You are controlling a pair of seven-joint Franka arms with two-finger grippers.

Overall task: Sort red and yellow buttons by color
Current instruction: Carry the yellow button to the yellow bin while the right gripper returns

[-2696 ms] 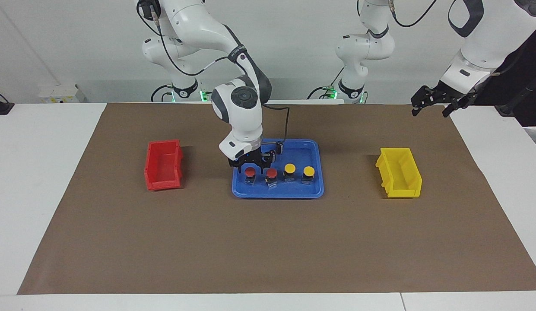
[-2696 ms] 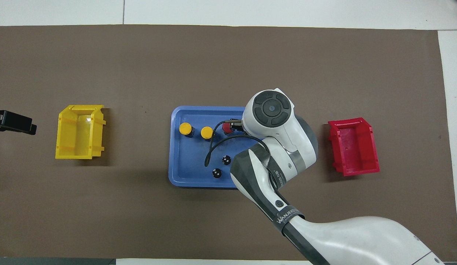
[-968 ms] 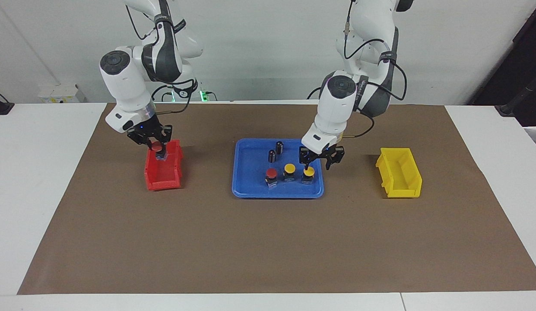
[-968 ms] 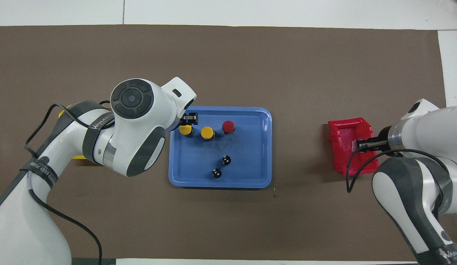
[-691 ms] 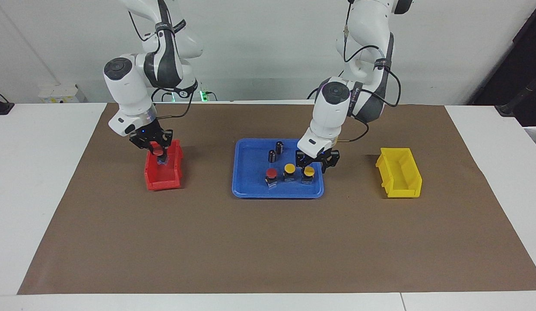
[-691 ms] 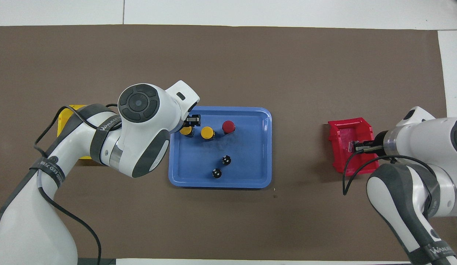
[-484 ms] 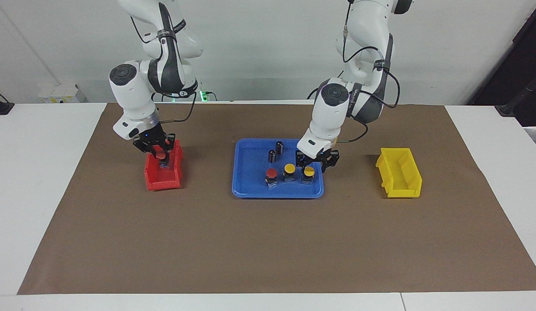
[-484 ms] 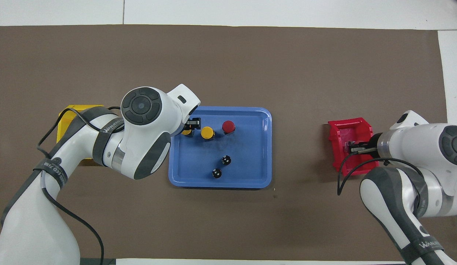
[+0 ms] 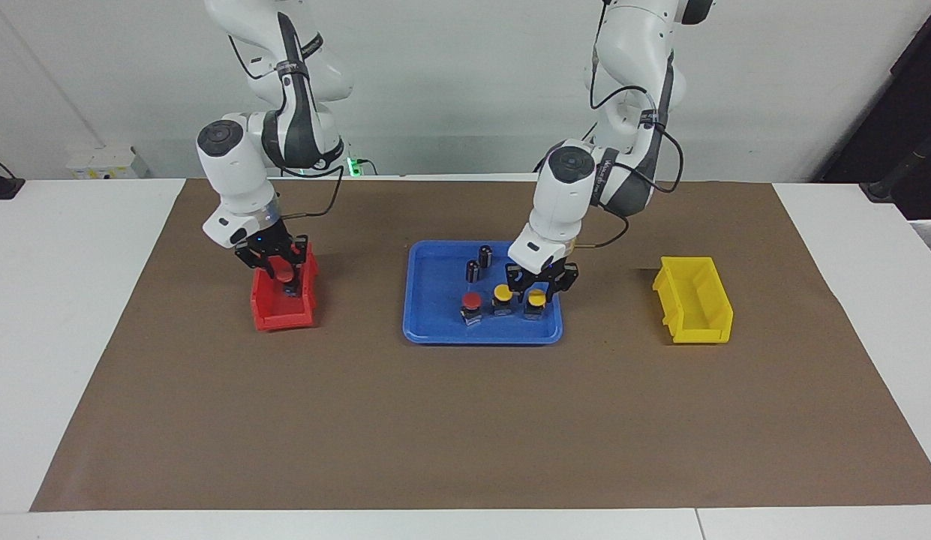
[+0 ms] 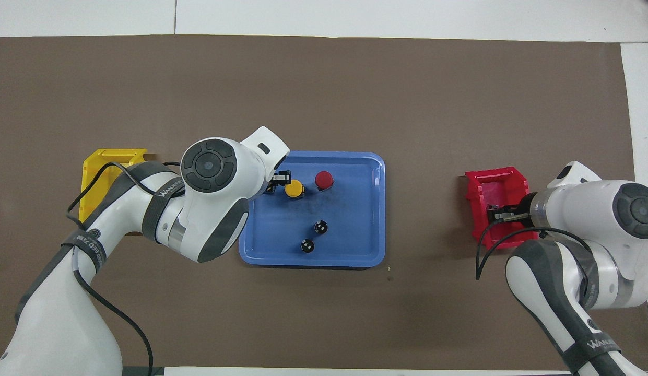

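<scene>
My left pincer (image 9: pixel 536 289) is closing on the yellow button (image 9: pixel 536 298) in the blue tray (image 9: pixel 435 330); lifting follows. Beside the tray, my right pincer (image 9: pixel 279 271) opens around a red button (image 9: pixel 285 274) in the red bin (image 9: pixel 266 319); its grip I cannot tell.

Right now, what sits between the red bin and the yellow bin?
The blue tray, seen in both views, between the red bin and the yellow bin.

you'll see the left gripper (image 9: pixel 536 288), which hung well off the table's left-arm end, has come down in the blue plastic tray (image 9: pixel 435 330) and is closing on the end yellow-capped push button (image 9: pixel 536 298). the right gripper (image 9: pixel 279 267) has carried one red-capped push button (image 9: pixel 285 273) from that tray down into the red plastic bin (image 9: pixel 266 315).
</scene>
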